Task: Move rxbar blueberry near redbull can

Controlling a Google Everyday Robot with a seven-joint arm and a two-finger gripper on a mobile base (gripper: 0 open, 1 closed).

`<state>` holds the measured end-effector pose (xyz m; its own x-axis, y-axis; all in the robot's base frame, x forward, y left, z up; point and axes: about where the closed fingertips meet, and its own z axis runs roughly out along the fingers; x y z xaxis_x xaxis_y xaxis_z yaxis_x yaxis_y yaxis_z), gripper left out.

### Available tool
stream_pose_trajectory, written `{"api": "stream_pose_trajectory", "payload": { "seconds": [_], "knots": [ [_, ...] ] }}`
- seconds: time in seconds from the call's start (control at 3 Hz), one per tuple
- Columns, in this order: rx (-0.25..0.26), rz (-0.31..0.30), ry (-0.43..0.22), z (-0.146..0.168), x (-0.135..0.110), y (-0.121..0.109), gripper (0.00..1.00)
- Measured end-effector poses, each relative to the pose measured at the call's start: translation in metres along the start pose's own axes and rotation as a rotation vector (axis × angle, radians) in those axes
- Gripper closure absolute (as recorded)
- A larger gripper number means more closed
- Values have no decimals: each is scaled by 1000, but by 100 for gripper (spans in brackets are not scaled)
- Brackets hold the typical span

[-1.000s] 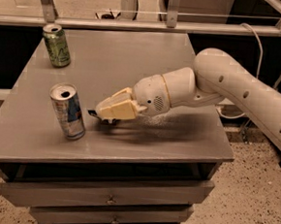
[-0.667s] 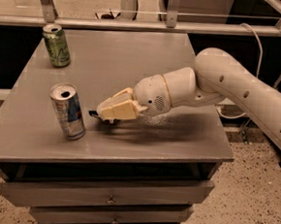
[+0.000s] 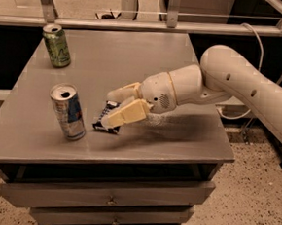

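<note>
The rxbar blueberry (image 3: 100,121), a flat dark navy bar with white lettering, lies on the grey table (image 3: 150,61), just right of the redbull can (image 3: 68,111). The can is silver and blue and stands upright near the front left. My gripper (image 3: 108,108) reaches in from the right. It is low over the bar, with its cream fingers (image 3: 128,114) spread apart on either side of it. The front finger hides part of the bar.
A green can (image 3: 57,46) stands upright at the table's back left corner. The table has drawers (image 3: 109,200) below its front edge. A metal rail (image 3: 138,25) runs behind the table. My white arm (image 3: 250,89) spans the right side.
The fingers have spread apart from their closed grip, and the bar now lies flat on the table between them. The cans have not moved.
</note>
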<state>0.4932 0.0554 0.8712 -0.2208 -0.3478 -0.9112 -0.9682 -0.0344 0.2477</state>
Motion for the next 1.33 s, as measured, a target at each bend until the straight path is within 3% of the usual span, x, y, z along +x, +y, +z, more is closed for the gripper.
{"api": "stream_pose_trajectory", "payload": {
  "seconds": [0.33,0.67,1.0,1.33],
  "knots": [
    [14,1,1,-5,1,-2,0],
    [89,-10,16,-25,2,-11,0],
    [292,-52,34,-102,12,-53,0],
    [458,-119,6,-178,3,-88,0]
  ]
}}
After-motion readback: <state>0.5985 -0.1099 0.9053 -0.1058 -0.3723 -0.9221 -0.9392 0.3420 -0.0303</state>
